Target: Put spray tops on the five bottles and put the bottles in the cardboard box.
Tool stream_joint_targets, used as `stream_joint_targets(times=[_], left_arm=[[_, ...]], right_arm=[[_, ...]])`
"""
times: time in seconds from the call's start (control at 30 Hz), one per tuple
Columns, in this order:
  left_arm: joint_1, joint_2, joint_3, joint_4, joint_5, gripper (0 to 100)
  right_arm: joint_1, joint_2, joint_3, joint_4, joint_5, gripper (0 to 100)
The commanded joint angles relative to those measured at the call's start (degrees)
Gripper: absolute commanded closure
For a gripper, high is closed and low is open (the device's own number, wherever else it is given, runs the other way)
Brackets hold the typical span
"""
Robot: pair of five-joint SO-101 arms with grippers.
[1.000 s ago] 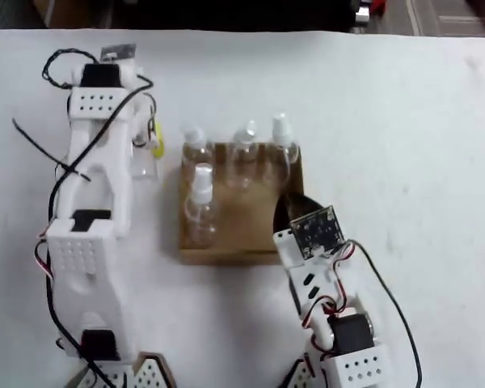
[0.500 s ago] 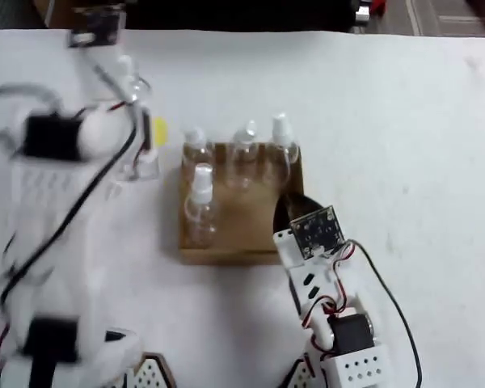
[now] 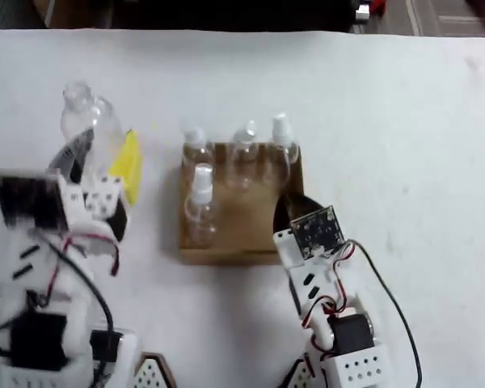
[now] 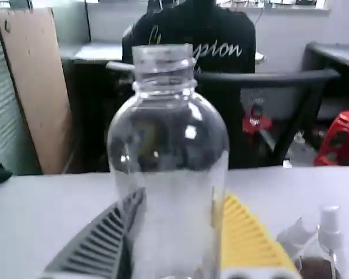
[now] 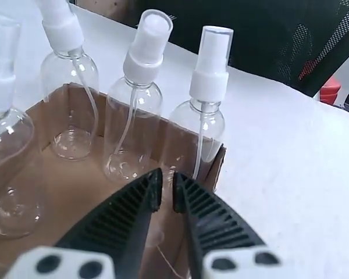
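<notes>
I count five bottles (image 3: 244, 158), one box (image 3: 226, 252) and two hands. Four bottles stand upright in the box, each with a spray top (image 5: 148, 35) on. Three are in a row along the far wall and one is closer to the arms, on the left side. The fifth bottle (image 4: 168, 174) has no top and its neck is open. My left hand (image 3: 101, 153) grips it around the body, a grey finger (image 4: 104, 244) on one side and a yellow finger (image 3: 129, 166) on the other. That bottle is left of the box and apart from it. I cannot tell whether its base touches the desk (image 3: 404, 162). My right hand (image 5: 166, 189) is closed on nothing, its jaws almost touching. It hangs over the box's near right corner, near the rightmost bottle of the row.
</notes>
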Motion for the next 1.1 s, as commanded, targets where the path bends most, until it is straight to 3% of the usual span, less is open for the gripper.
stream_joint_targets(times=[0.0, 0.1, 0.2, 0.33, 0.47, 0.63, 0.77, 0.93, 1.07], left_arm=[[2.15, -10.24, 8.53, -6.68, -0.79, 98], [5.23, -16.04, 14.33, -8.88, -0.88, 98], [7.96, -21.76, 21.36, -12.22, -1.05, 98], [9.36, -23.43, 29.89, -18.11, -7.56, 98], [11.21, -23.16, 36.04, -23.65, -9.85, 98], [20.88, -23.16, 39.03, -23.91, -15.82, 98], [27.21, -23.16, 41.32, -23.91, -24.53, 98], [28.26, -23.16, 41.67, -23.91, -26.73, 98], [27.91, -23.16, 41.49, -24.09, -26.81, 98]], right_arm=[[0.31, -0.40, -0.62, -1.98, 0.26, 97.4], [0.84, -0.40, -4.66, -0.31, 0.26, 97.4], [0.22, -0.40, -13.36, 7.60, 0.18, 97.4], [-2.68, 0.04, -27.60, 14.73, 0.35, 97.4], [-11.30, 0.22, -41.41, 18.95, 0.97, 97.4], [-25.45, 6.46, -51.96, 19.30, 5.98, 97.4], [-27.82, 20.26, -61.01, 24.22, 5.98, 96.9], [-27.91, 31.25, -72.35, 32.75, -4.92, 81.3], [-28.00, 35.21, -73.05, 32.66, -6.59, 75.1]])
